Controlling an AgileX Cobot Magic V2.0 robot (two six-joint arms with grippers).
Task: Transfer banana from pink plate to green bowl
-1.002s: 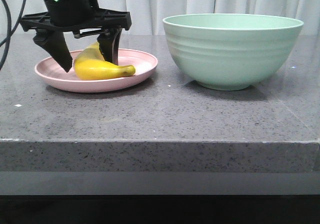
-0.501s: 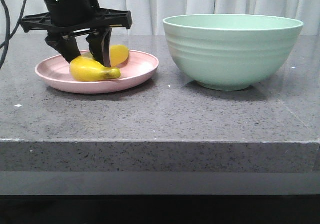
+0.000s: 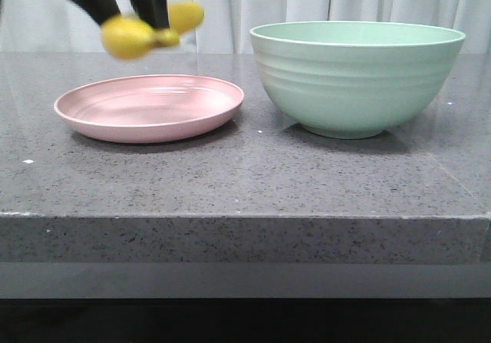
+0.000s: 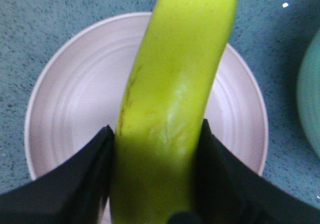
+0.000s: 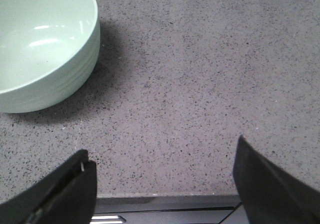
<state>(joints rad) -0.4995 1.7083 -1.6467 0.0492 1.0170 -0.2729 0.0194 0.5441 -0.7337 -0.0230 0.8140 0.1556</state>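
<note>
Grey speckled stone desk (image 3: 253, 182), thick front edge, polished top with faint reflections. A few small white flecks on the desk surface, one near the left front (image 3: 28, 161), one around the middle (image 3: 260, 132). White pleated curtain (image 3: 322, 1) behind the desk, spanning the whole background. Dark band below the desk front edge (image 3: 245, 320). Right wrist view: same speckled desk top (image 5: 200, 83), a metallic strip along its edge (image 5: 165, 204). Left wrist view: desk looks bluish-grey (image 4: 60, 13), one bright white fleck (image 4: 285, 5).

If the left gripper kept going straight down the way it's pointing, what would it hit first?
Probably the pink plate: the left gripper, shut on the banana, points down over it, so the banana would touch first.
</note>
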